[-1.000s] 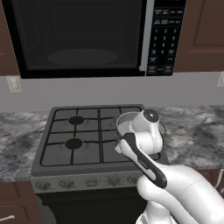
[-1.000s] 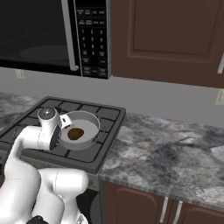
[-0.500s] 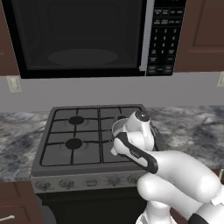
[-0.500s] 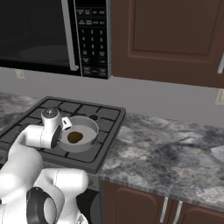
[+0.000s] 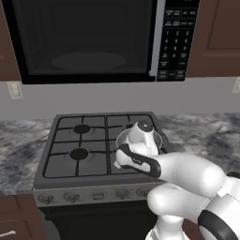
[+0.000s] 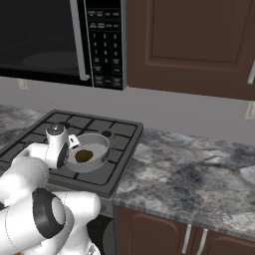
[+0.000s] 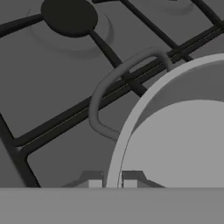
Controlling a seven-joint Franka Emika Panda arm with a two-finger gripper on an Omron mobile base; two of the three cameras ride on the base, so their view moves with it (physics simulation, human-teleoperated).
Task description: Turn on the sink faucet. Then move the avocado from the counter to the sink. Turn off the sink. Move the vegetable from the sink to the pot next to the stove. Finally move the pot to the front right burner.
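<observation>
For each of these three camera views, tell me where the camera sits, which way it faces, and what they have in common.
Left base view: behind the arm's left, facing the stove and microwave; arm at lower right.
Right base view: behind the arm's right, facing the stove, counter and cabinet; arm at lower left.
Hand view: on the hand, looking down at the pot rim, which the fingers pinch.
Shared: the pot on the stove; the avocado shows from the right.

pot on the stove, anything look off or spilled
Nothing stands out. The pot sits upright on the stove grate at the front right, with the avocado inside it and nothing spilled around. The claw is shut on the pot's rim beside its loop handle.
</observation>
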